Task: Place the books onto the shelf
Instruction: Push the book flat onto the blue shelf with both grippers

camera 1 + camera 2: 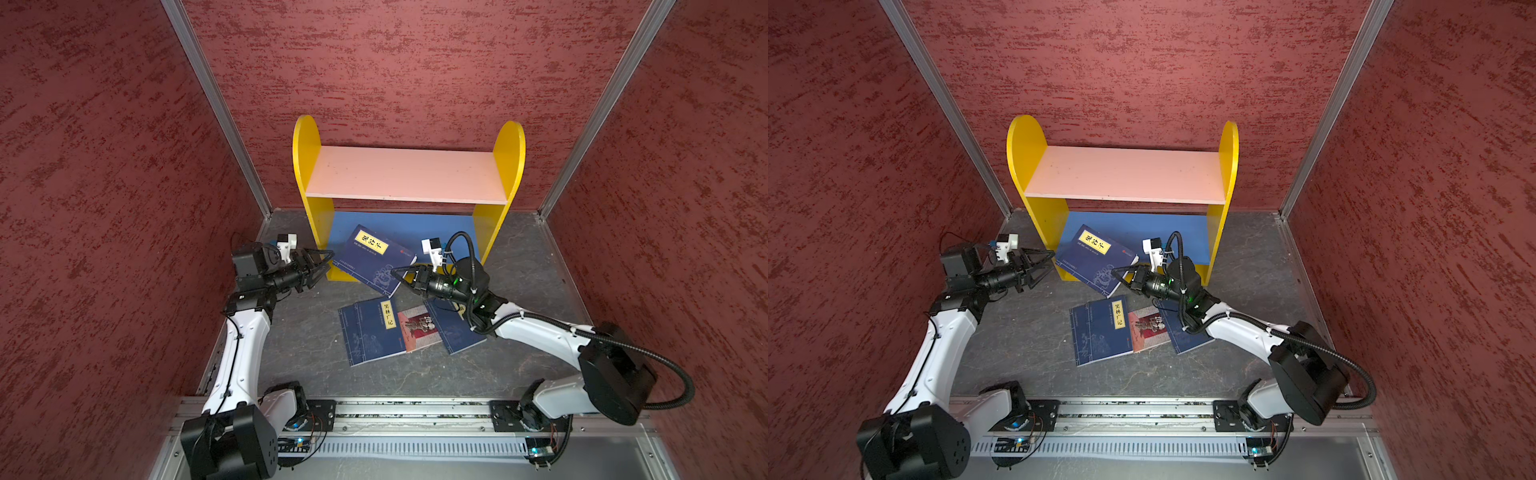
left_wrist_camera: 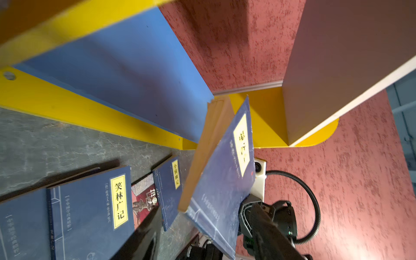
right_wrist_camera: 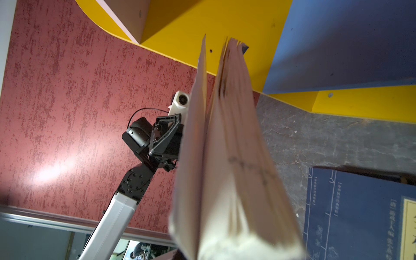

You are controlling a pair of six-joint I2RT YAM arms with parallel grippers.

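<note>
The shelf (image 1: 407, 174) (image 1: 1121, 174) stands against the back wall, its pink upper board bare. In both top views a navy book (image 1: 374, 262) (image 1: 1094, 259) with a yellow label hangs tilted in front of the blue lower board (image 1: 440, 232). My right gripper (image 1: 395, 273) (image 1: 1116, 272) is shut on its near right corner. The book's page edge (image 3: 225, 146) fills the right wrist view and hides those jaws. My left gripper (image 1: 325, 266) (image 1: 1044, 267) (image 2: 202, 209) stands open just left of the book, by the yellow side panel's foot, holding nothing.
Four more books lie flat on the grey floor in front of the shelf. They are two overlapping navy ones (image 1: 370, 332), a pink-and-red one (image 1: 417, 328) and a navy one (image 1: 455, 334) partly under my right arm. Red walls close in on both sides.
</note>
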